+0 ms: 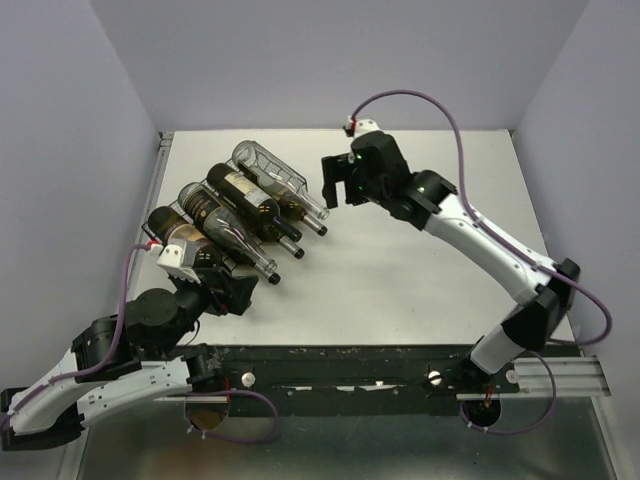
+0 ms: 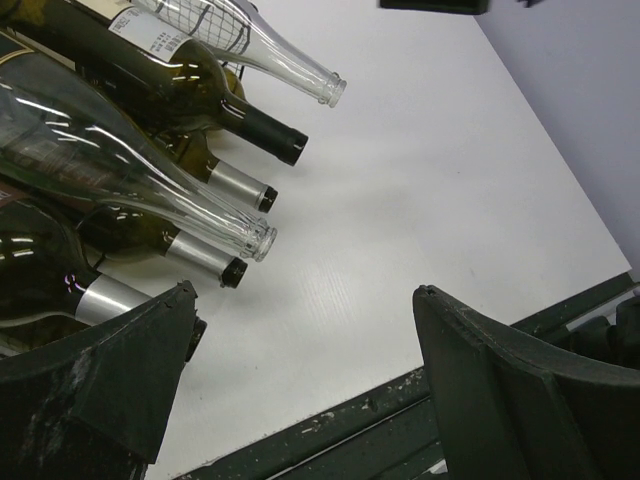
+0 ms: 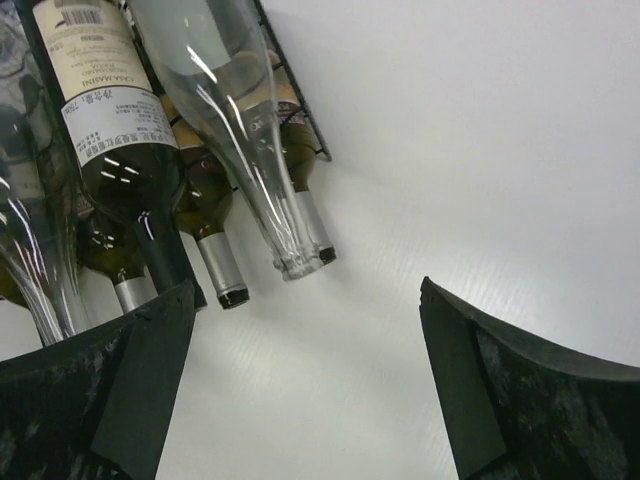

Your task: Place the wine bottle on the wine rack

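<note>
The black wire wine rack [image 3: 302,100] stands at the table's left and holds several bottles in two layers, necks pointing right and toward me. A clear glass wine bottle [image 1: 275,178] lies in its far end row; its mouth [image 3: 300,262] hangs free over the table. My right gripper [image 1: 338,190] hovers just right of that neck, open and empty, apart from the glass. My left gripper [image 1: 240,290] sits at the rack's near corner, open and empty, beside the necks of the lower bottles [image 2: 205,260].
Dark green bottles with silver or black capsules [image 1: 250,205] and a second clear bottle [image 2: 120,160] fill the other rows. White tabletop [image 1: 400,270] spreads to the right. A black rail [image 1: 350,362] runs along the near edge. Grey walls enclose three sides.
</note>
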`<state>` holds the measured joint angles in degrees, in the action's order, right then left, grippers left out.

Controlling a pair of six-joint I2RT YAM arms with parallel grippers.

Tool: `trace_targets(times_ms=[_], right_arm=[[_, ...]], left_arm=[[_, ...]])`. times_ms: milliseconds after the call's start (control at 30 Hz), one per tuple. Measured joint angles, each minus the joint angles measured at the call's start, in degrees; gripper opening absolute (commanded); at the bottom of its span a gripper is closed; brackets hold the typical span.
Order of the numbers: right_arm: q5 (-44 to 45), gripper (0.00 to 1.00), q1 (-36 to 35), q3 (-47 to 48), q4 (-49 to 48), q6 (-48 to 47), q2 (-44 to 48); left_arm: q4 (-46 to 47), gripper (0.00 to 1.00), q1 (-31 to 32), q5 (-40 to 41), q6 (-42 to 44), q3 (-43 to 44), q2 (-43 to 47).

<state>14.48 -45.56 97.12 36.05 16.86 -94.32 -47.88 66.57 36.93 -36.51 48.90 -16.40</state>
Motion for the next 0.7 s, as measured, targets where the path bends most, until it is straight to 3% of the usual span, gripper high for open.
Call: trace_targets(times_ms=[300,700], right_arm=[[8.76,1.0,0.0,-17.99,4.72,7.98,24.33],[10.64,1.0,0.02,-19.71,13.55,12.11,42.07]], left_arm=[[-5.42,0.99,0.0,-0.13,-2.27,2.99,0.76],[-13.46,0.99,0.0,-0.13,-3.87,5.2,8.11]])
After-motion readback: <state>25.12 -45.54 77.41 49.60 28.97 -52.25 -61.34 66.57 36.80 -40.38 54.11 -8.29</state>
